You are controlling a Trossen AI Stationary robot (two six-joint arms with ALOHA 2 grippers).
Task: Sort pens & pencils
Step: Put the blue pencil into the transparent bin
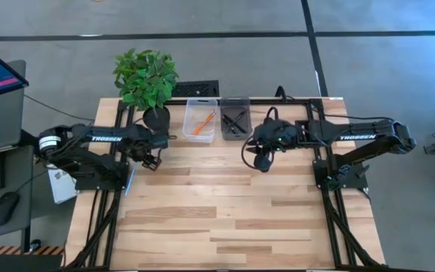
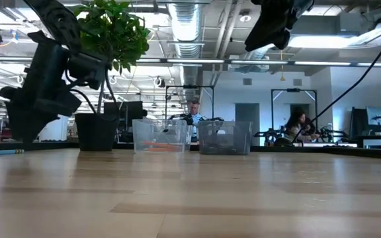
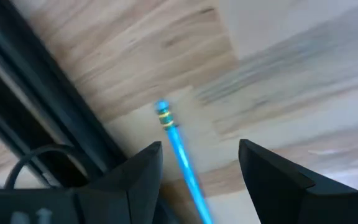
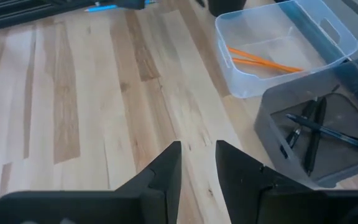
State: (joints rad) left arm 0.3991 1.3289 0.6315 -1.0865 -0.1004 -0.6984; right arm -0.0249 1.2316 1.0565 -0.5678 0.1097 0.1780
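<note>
While blue pencil (image 3: 178,146) lies on table (image 1: 225,219) by left frame rail, I keep left gripper (image 3: 197,163) over it, jaws wide, pencil's long axis running between fingers. Right gripper (image 4: 197,163), narrow gap, empty, hangs beside grey bin (image 4: 328,134) of pens (image 4: 312,127); orange pencils (image 4: 266,60) in clear bin (image 4: 284,50).

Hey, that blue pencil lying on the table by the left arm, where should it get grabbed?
Grip the blue pencil mid-shaft, coming straight down, fingers straddling it crosswise. It lies flat on the table, thin and round, already between the open left gripper.
</note>
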